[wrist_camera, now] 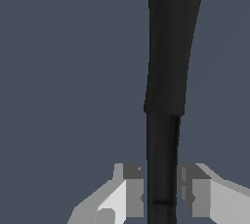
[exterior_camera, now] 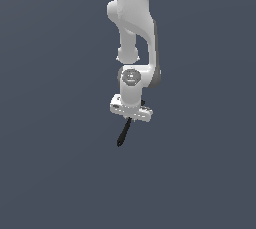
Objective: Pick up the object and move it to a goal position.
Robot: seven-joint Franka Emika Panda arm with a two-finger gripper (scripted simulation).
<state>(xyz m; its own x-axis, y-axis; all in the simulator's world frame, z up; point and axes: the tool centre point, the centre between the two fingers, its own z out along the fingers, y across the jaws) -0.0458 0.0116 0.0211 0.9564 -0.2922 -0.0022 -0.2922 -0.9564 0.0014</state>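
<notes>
tool clamps thin black rod, pads tight on its narrow shaft; rod matte, wider at far end, hangs tilted below white arm, open room all around.

Arm cut off by the exterior view's upper edge, base in view behind it; pincer fingers too small there to tell apart, and upper end of the rod hidden behind the hand. In the wrist view, rod running out of frame at both ends, so neither tip shown; fingers cropped by the frame's edge, contact with the rod hard to judge. No tabletop edge to be made out in either view.
</notes>
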